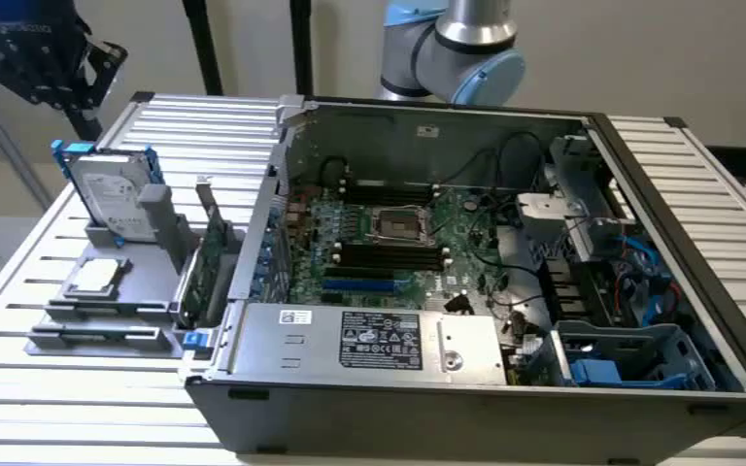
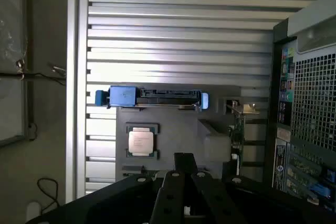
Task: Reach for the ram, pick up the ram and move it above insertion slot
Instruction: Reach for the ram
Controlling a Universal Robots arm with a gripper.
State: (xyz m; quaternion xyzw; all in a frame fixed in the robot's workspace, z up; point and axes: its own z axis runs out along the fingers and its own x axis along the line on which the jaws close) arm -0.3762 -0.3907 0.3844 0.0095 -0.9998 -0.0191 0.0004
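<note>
High in the upper left of the exterior view, the gripper: dark, blue-capped, hung near the far left corner of the slatted aluminium table, well apart from everything on it. In the wrist view, fingers pressed together into one dark tip, closed on nothing, aimed toward the grey parts holder. At the top centre of the exterior view, a silver-and-blue arm joint behind the open computer case. Lower left of that view, in the holder's front ledge, the ram: a thin dark strip set on edge, too slim to show its chips, untouched. Farther up the frame on the holder, a square processor chip, then a hard drive upright in a blue bracket; along the holder's right side, a green expansion card on edge, just beside the case wall. Inside the case, mid-frame, the insertion slot among parallel black sockets, a blue slot just below them, the silver processor socket just above. Open air over holder and case alike; tighter at the sockets' sides, with a grey power-supply box along the near edge and a drive cage with cables to the right. Pale wall behind; bare slats around the holder; floor and a loose cable past the table edge in the wrist view.
</note>
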